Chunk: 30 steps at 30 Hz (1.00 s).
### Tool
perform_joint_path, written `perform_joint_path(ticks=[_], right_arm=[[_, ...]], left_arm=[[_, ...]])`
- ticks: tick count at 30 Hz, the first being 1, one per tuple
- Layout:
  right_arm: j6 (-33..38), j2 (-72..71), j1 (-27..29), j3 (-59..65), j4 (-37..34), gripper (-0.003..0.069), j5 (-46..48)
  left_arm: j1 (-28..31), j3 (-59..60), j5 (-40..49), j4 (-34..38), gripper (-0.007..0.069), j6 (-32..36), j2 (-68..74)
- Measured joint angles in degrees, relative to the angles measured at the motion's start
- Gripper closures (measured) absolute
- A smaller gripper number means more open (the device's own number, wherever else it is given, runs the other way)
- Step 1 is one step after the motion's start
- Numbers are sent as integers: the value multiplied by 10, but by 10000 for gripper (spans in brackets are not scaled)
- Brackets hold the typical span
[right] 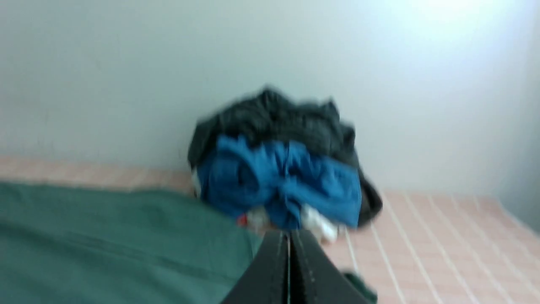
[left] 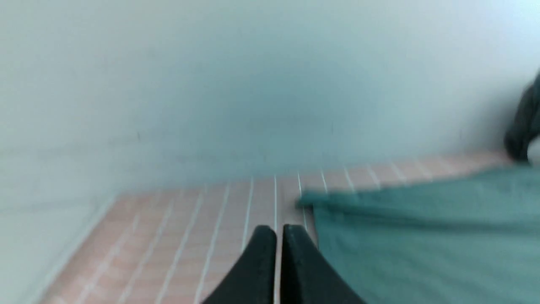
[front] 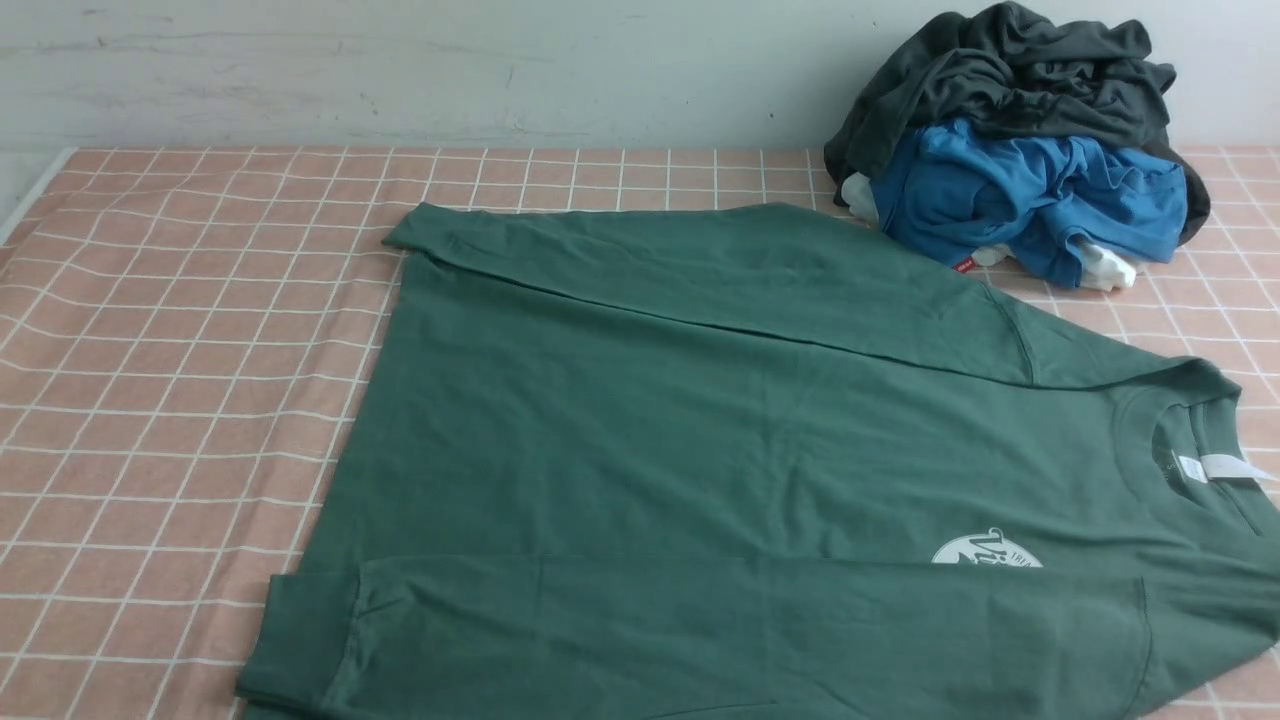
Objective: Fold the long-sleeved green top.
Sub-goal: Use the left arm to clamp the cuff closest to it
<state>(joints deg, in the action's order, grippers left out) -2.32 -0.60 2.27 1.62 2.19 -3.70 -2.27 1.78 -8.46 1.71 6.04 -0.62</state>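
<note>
green long-sleeved top (front: 700, 430) lay flat on the checked cloth (front: 180, 350), sleeves across its body.
left gripper (left: 278, 230) and right gripper (right: 289, 236) were pinched closed, empty; a fold near the blue garment (front: 1030, 200) might snag it, since it sat just beside the shoulder.

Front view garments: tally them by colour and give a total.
Dark-green cotton long-sleeved top: 1
Bright blue crumpled garment: 1
Dark charcoal-grey crumpled garment: 1
White fabric peeking from the pile: too hidden to count
Total: 3 countable garments
</note>
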Motion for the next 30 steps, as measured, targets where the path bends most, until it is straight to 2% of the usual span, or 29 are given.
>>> perform_joint_path(ticks=[3,5,6,8,10,13,18,19,20,21,26,30], right_arm=[[-72,0,0,0,0,652,-133],[-88,0,0,0,-2,652,-163],[-109,0,0,0,-2,652,-206],[-124,3,0,-1,-2,652,-235],[-129,12,0,-11,-2,655,-234],[-131,83,0,-133,17,660,-144],[-131,230,0,-301,72,662,43],[-131,264,0,-324,78,662,83],[-131,271,0,-328,78,662,83],[-131,333,-4,-355,79,662,159],[-83,472,-44,-383,19,664,383],[14,564,-86,-385,-41,664,436]], left_arm=[[0,0,-136,0,615,-20,0],[0,0,-179,1,615,-38,0],[0,0,-242,5,615,-73,0],[0,-16,-259,8,615,-100,3],[0,-45,-238,3,615,-116,14],[0,-218,-60,-22,622,-128,111],[0,-386,119,-28,628,-129,294],[0,-405,155,-28,628,-129,334],[0,-409,163,-28,628,-129,343],[-2,-432,236,-28,628,-129,414],[-38,-451,404,-28,627,-119,589],[-72,-452,450,-28,610,-118,724]])
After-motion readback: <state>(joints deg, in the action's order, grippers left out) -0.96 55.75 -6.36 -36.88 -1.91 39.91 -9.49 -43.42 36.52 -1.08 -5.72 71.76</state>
